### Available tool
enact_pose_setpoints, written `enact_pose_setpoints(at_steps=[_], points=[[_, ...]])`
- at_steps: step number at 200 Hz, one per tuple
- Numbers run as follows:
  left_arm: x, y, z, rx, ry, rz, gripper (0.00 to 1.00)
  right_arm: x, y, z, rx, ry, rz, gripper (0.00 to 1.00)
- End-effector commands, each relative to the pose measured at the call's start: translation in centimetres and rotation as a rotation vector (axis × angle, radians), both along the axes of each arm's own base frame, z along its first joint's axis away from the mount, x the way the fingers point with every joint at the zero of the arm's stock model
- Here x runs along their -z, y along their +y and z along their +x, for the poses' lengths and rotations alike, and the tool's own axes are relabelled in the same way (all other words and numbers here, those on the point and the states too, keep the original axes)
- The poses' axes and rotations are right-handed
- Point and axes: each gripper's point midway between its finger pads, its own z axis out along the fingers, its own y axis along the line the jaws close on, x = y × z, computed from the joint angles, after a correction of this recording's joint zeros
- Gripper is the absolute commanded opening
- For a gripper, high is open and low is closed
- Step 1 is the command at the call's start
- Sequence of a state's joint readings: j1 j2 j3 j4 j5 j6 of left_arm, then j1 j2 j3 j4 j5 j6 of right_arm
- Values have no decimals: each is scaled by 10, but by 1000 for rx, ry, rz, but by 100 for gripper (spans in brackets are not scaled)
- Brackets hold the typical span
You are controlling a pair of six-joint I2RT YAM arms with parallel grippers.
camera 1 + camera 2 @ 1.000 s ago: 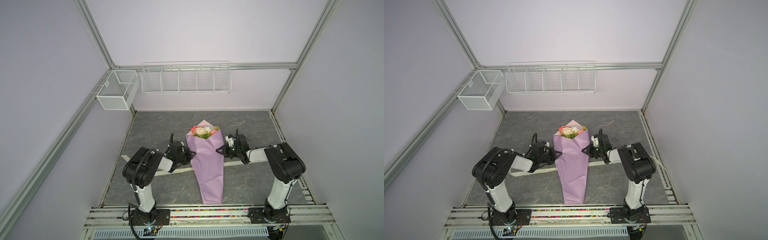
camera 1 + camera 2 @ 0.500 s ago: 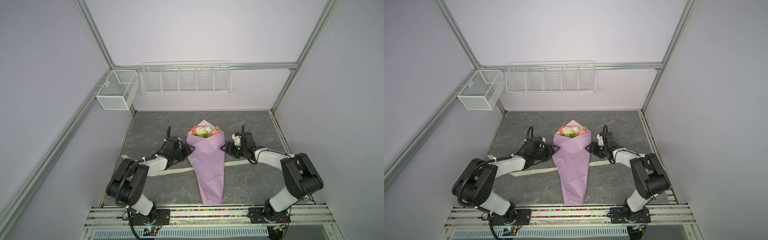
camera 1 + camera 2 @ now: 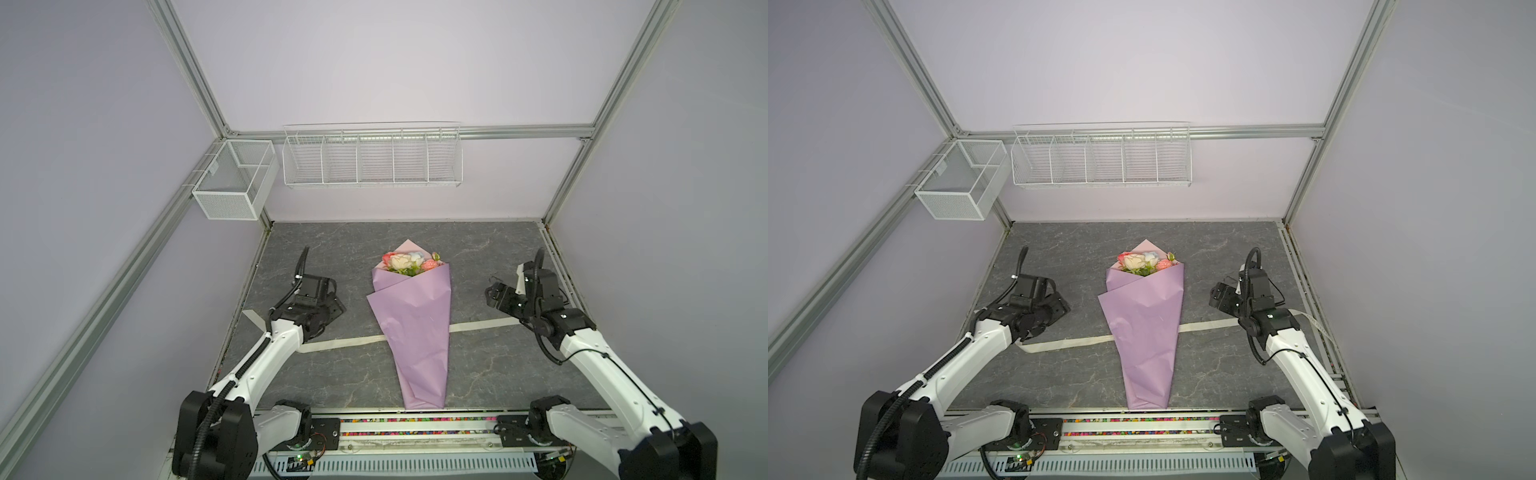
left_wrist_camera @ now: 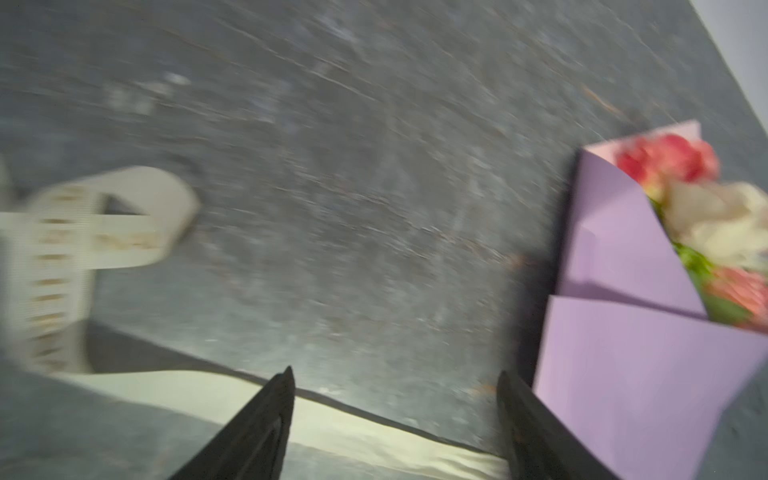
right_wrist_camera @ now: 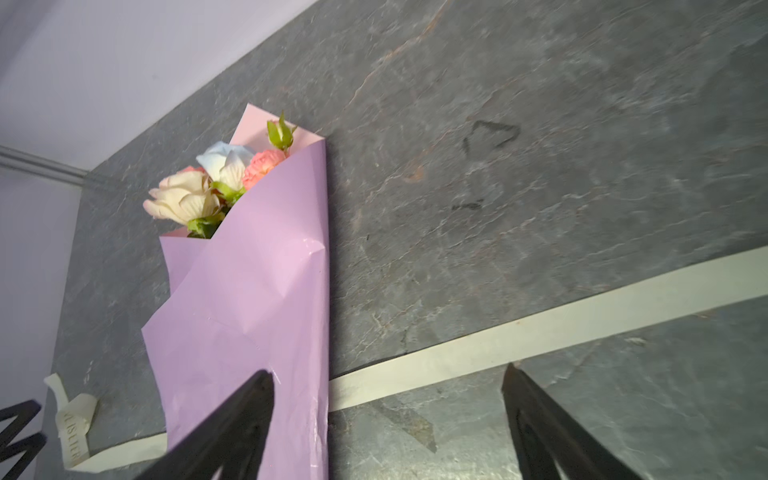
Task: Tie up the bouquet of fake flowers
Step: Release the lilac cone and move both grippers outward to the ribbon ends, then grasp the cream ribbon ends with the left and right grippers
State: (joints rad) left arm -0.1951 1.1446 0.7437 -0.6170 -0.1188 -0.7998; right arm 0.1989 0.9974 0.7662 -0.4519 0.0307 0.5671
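1. We see the bouquet of fake flowers (image 3: 409, 262) (image 3: 1144, 262) lying in the middle of the grey table (image 3: 478, 257), its blooms toward the back wall.
2. It is rolled in a cone of lilac wrapping paper (image 3: 415, 332) (image 3: 1144, 332) that narrows toward the front rail. Only the flower heads and a few leaves show at the open end; the stems are hidden.
3. A cream ribbon (image 3: 345, 341) (image 3: 1067, 343) runs crosswise under the cone, with an end sticking out on each side.
4. The left gripper (image 3: 340, 306) (image 3: 1064, 309) sits to the left of the cone at about the height of its upper fold, with a gap of bare table between them.
5. In the blurred left wrist view its jaws (image 4: 395, 372) stand spread with nothing gripped. Table and a strip of ribbon (image 4: 374, 432) lie between them, and the paper and the blooms (image 4: 706, 216) lie outside one finger.
6. The right gripper (image 3: 490, 291) (image 3: 1214, 296) is to the right of the cone, farther from it than the left one.
7. Its jaws (image 5: 386, 370) are also spread and hold nothing. In the right wrist view the ribbon (image 5: 540, 328) crosses the table beyond them, the paper shows past one finger, and the flowers (image 5: 208, 187) lie further off to that side.
8. In both top views neither gripper touches the bouquet, the paper or the ribbon.
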Motion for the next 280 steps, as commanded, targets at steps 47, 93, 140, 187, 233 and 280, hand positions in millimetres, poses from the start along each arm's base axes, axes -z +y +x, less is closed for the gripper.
enact_pose_setpoints(at_steps=[47,93,140,187,233,280], points=[[23,92,-45,-224,144,56,78,13,-14,-16,-3,117,-69,89],[36,67,-18,-122,150,-82,78,23,1,-7,-67,144,-26,89],[41,85,-9,-177,246,-12,78,37,6,-2,-111,159,-37,89],[52,89,7,-157,286,5,71,42,11,1,-153,184,-41,89],[60,81,22,-105,289,-40,58,49,10,3,-149,197,-52,89],[68,84,33,-112,293,-37,51,60,10,2,-153,232,-52,89]])
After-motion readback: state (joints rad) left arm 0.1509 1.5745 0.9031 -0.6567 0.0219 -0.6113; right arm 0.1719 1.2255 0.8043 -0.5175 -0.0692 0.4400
